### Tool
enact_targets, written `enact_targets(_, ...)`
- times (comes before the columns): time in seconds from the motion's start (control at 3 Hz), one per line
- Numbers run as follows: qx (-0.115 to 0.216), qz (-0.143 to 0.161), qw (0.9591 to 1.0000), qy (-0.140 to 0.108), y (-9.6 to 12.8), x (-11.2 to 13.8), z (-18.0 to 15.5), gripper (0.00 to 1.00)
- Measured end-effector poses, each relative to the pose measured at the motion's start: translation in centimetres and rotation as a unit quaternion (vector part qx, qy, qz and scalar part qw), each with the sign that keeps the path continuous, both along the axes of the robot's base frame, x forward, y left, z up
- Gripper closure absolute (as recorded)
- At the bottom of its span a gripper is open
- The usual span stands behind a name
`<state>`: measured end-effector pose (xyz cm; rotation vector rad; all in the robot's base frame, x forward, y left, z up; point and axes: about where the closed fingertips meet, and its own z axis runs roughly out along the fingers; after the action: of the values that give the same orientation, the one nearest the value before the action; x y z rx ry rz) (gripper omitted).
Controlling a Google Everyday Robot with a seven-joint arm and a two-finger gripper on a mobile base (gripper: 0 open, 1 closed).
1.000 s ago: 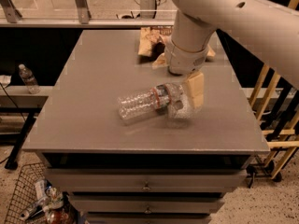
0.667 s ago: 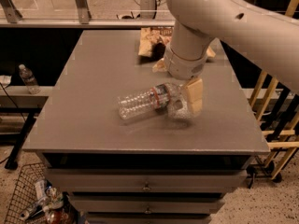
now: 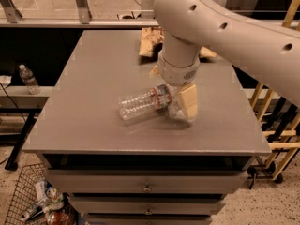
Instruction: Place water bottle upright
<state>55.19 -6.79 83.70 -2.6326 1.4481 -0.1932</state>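
Centrally, on a smooth grey table (image 3: 93,125), the tan-padded gripper (image 3: 181,108) straddles the cap end of a clear, ribbed plastic water bottle (image 3: 140,105) lying tilted.

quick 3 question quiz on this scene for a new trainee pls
1. True or false: the water bottle stands upright on the table.
2. Where on the water bottle is the gripper? A: at the neck end, by the label band. B: at the base end. C: away from it, high above the table.
3. Fill in: in the camera view, the small clear bottle stands off the table, to its ____ side.

Key: 1 false, it lies on its side. 2 A. 3 left.
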Motion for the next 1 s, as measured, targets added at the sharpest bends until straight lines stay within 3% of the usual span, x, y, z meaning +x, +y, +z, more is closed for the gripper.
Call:
enact_targets(0.33, -0.006, -0.007, 1.0000, -0.002, 0.3, -0.1, 0.0, 0.18)
enact_targets(1.0, 0.006, 0.004, 1.0000, 0.007, 1.6, -0.9, 0.6, 0.64)
